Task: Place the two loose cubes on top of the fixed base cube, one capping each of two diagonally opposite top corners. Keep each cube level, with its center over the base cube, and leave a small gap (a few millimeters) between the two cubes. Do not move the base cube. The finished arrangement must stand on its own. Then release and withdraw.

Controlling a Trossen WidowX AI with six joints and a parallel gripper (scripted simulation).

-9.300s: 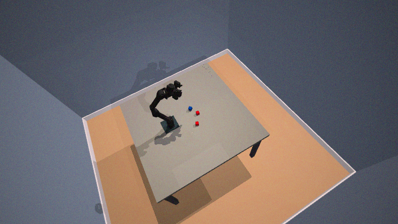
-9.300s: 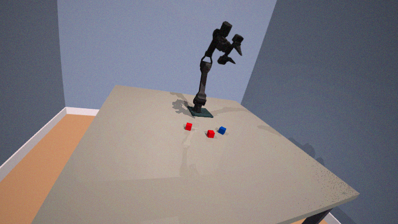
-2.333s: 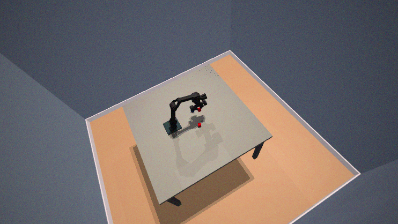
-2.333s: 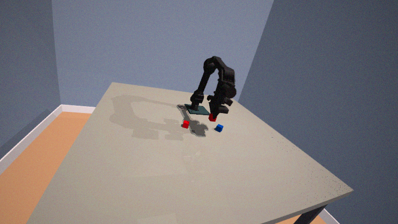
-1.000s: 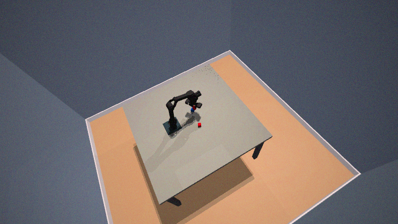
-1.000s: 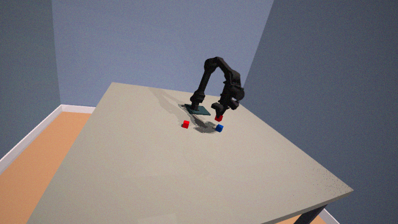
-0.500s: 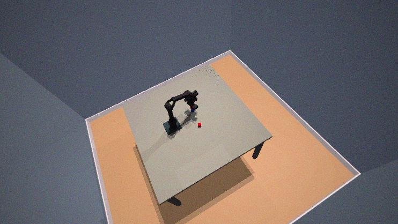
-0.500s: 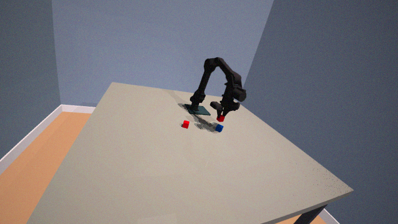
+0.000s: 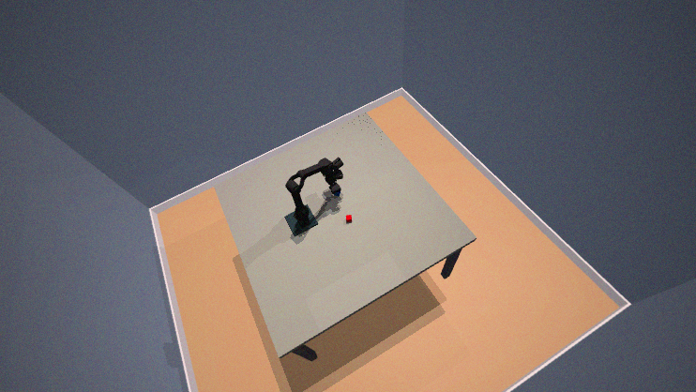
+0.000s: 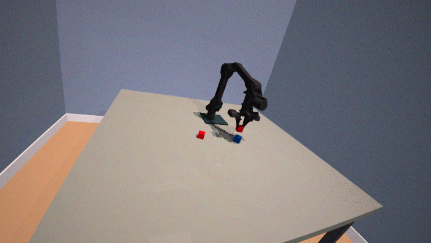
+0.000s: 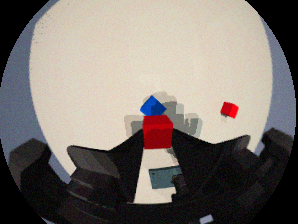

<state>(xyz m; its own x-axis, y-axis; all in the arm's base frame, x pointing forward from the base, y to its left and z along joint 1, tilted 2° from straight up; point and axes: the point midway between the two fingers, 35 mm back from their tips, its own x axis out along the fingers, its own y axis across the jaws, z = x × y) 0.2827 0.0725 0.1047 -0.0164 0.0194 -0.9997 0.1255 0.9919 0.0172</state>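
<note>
My gripper [image 10: 240, 127] [image 11: 156, 131] is shut on a red cube [image 10: 239, 128] [image 11: 157, 136] and holds it above the table, close to the blue base cube. In the top view the held cube is hidden behind the fingers. The blue base cube [image 9: 337, 193] [image 10: 237, 139] [image 11: 152, 106] sits on the table. In the wrist view it shows just beyond the held cube, turned about 45 degrees to it and partly covered. A second red cube [image 9: 348, 218] [image 10: 201, 135] [image 11: 229, 110] lies on the table, apart from the blue one. The exact height of the held cube is hard to tell.
The arm's teal mounting plate [image 9: 293, 222] [image 10: 221, 121] [image 11: 159, 180] is on the grey table [image 9: 370, 263] [image 10: 180, 186], behind the cubes in the exterior view. The arm's shadow falls on the table around the blue cube. Walls stand beyond the table.
</note>
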